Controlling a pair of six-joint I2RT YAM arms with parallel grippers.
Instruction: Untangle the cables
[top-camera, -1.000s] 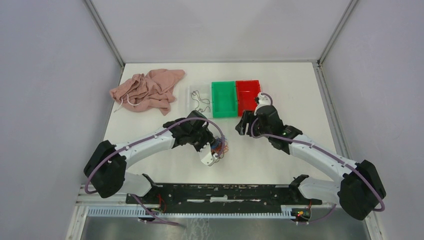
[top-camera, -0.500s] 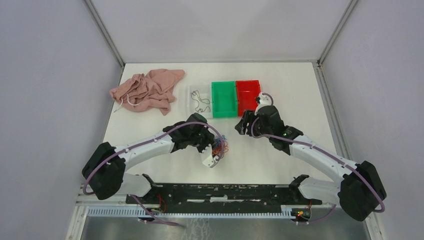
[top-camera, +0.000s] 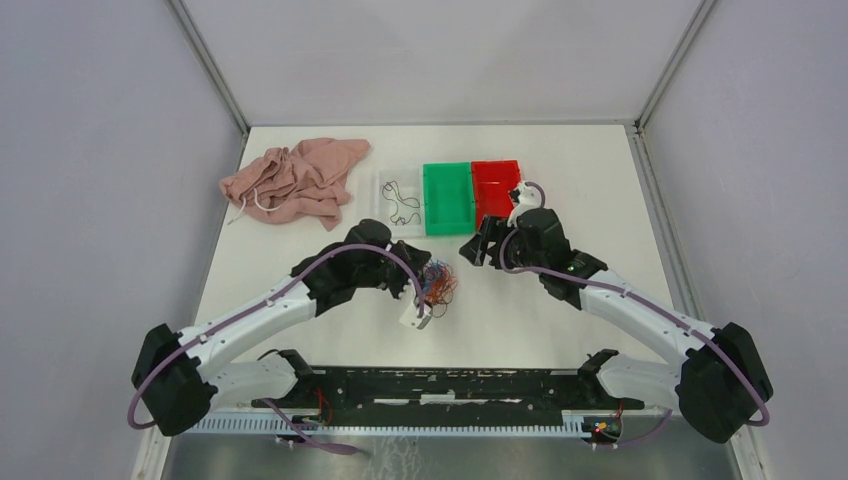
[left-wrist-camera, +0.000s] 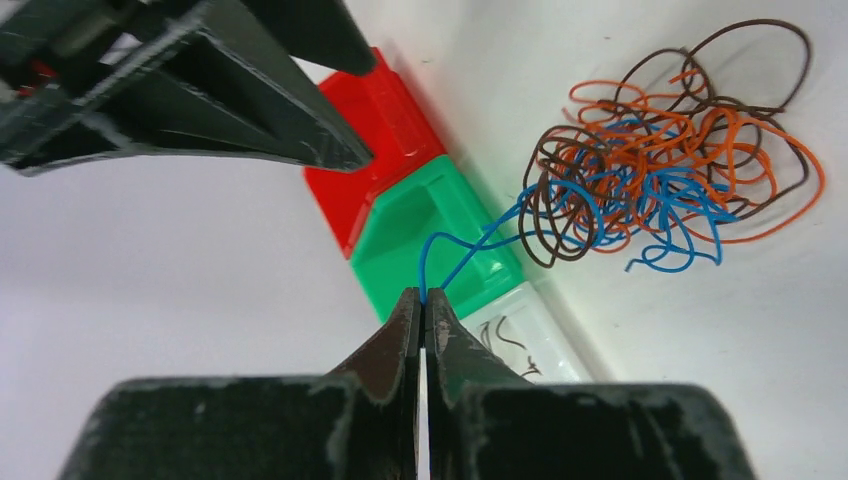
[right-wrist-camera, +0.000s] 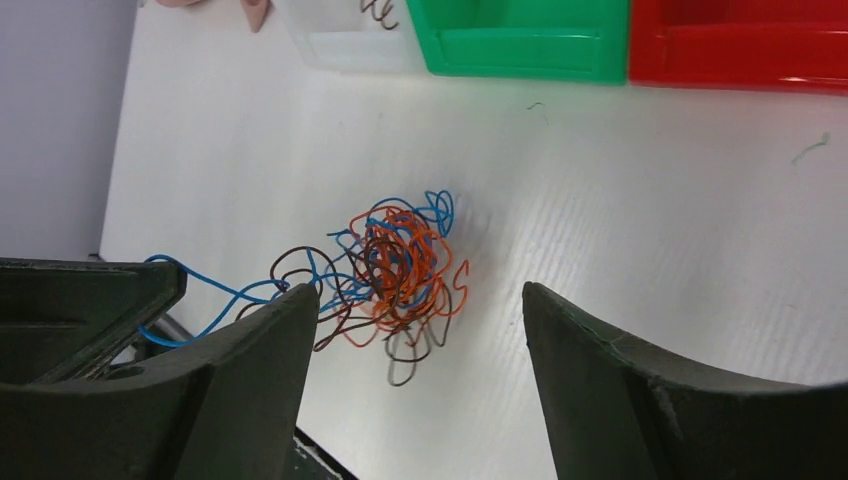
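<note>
Pulling one strand: left end effector (left-wrist-camera: 421, 300) clamped on blue wire (left-wrist-camera: 470, 248) from the cables (top-camera: 437, 283) mid-frame on surface (top-camera: 560, 170), right end effector (right-wrist-camera: 418, 300) open; next, pin wad, pull apart.

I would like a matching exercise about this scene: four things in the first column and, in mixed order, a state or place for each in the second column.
Column one:
1. left gripper
2. right gripper
3. clear tray
4. pink cloth

Column two:
a. crumpled, at the far left
b. open, holding nothing
c. shut on a blue cable
d. contains a few dark wires

Pairs: 1-c, 2-b, 3-d, 4-a
</note>
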